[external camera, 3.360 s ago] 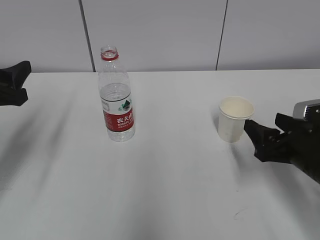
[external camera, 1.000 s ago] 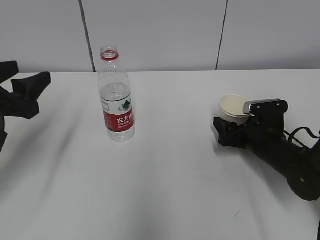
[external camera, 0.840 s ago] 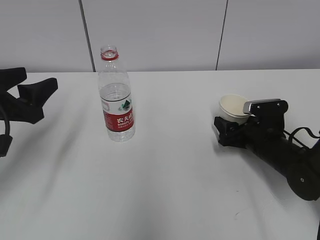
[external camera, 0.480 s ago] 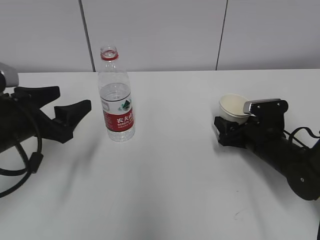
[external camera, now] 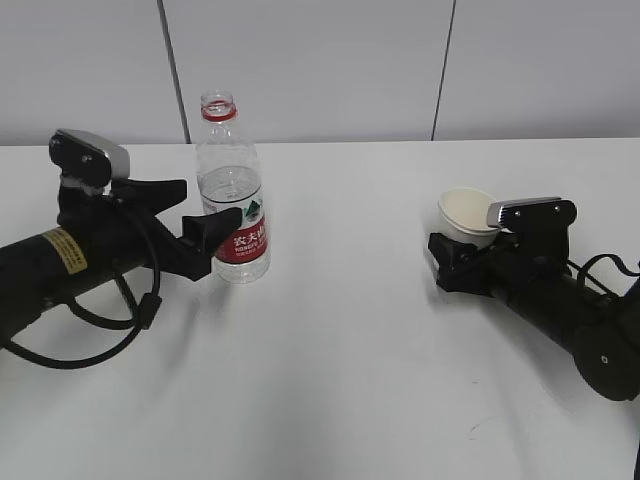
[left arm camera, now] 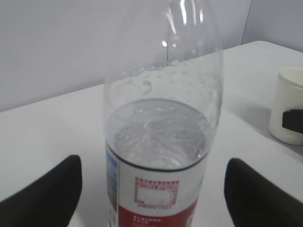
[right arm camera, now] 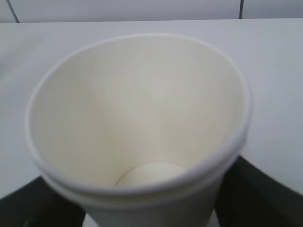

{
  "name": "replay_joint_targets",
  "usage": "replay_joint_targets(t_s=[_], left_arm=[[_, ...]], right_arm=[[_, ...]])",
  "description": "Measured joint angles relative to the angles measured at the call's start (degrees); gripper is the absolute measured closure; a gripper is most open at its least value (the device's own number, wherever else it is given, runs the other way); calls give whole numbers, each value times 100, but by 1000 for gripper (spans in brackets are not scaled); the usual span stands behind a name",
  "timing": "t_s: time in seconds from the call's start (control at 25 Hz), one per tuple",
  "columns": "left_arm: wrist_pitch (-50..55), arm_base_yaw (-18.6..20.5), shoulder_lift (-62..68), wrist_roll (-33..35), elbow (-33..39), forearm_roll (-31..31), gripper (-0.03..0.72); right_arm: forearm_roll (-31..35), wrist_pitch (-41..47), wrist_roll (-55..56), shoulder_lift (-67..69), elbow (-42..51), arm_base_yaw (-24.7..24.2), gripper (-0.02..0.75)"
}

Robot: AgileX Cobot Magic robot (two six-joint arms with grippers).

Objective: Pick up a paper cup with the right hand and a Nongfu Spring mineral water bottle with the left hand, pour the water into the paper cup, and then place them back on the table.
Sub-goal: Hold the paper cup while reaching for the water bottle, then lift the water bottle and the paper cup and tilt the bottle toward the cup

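The Nongfu Spring mineral water bottle (external camera: 232, 200) stands upright and uncapped on the table (external camera: 340, 350), about half full. My left gripper (external camera: 208, 205) is open, one finger on each side of the bottle's labelled part. In the left wrist view the bottle (left arm camera: 161, 156) fills the middle, with gaps to both fingers (left arm camera: 47, 194). The paper cup (external camera: 465, 212) leans slightly at the right and is empty. My right gripper (external camera: 462, 262) is shut on the cup's lower part. The right wrist view looks into the cup (right arm camera: 142, 118), with fingers (right arm camera: 265, 189) against both sides.
A grey panelled wall (external camera: 320, 60) runs behind the table's far edge. The cup also shows at the right edge of the left wrist view (left arm camera: 289, 111). The white tabletop between bottle and cup is bare.
My left arm has come in from the left edge to the bottle, jaws open around it. My right gripper closed round the cup earlier and has held still for the last second.
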Motion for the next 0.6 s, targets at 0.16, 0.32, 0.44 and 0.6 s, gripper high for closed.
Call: replay_joint_targets(t_s=[0.16, 0.32, 0.44, 0.6], left_arm=[[-2, -150, 411, 0, -422, -15, 125], [-2, -253, 812, 0, -864, -22, 126], [-2, -278, 954, 0, -1009, -112, 150], [-16, -278, 959, 4, -1014, -295, 253]], right_arm=[[0, 0, 0, 0, 0, 0, 211], [0, 0, 0, 0, 0, 0, 211], [0, 0, 0, 0, 0, 0, 211], [0, 0, 0, 0, 0, 0, 211]])
